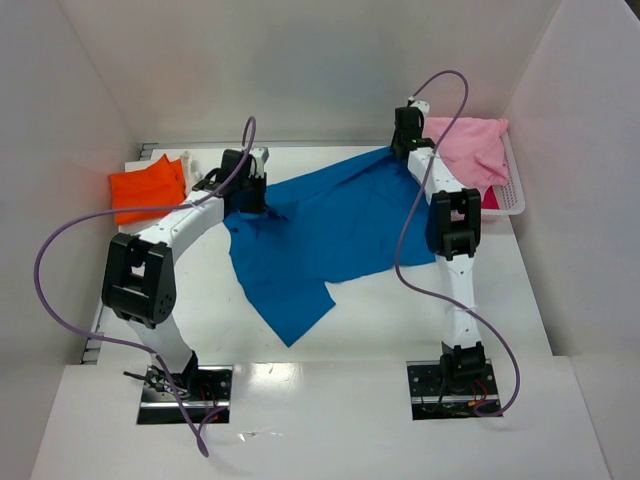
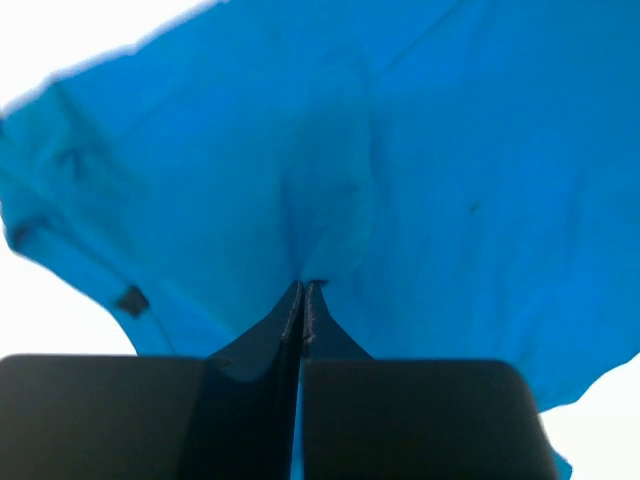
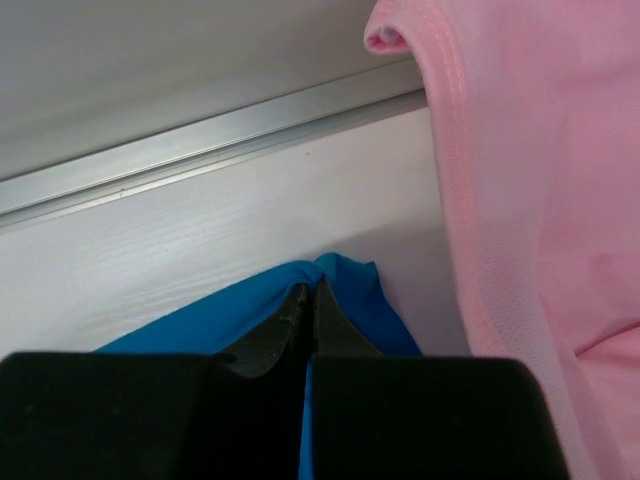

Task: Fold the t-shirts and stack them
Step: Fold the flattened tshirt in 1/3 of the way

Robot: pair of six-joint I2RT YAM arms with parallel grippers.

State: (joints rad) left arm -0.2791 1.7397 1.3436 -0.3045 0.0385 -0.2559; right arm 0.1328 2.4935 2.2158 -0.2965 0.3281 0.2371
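Note:
The big blue t-shirt [image 1: 320,235] is stretched across the middle of the table, one sleeve hanging toward the front. My left gripper [image 1: 245,195] is shut on its left edge; in the left wrist view the blue cloth [image 2: 400,170] fills the frame above my closed fingertips [image 2: 303,290]. My right gripper [image 1: 405,148] is shut on the shirt's far right corner [image 3: 340,275], near the back rail. The orange t-shirt [image 1: 148,187] lies bunched at the far left. The pale pink t-shirt [image 1: 472,150] sits in the basket at the far right and also shows in the right wrist view [image 3: 540,180].
The white plastic basket [image 1: 510,200] stands at the back right against the wall. A small white cloth item [image 1: 192,167] lies beside the orange shirt. A metal rail [image 3: 200,150] runs along the table's back edge. White walls enclose three sides.

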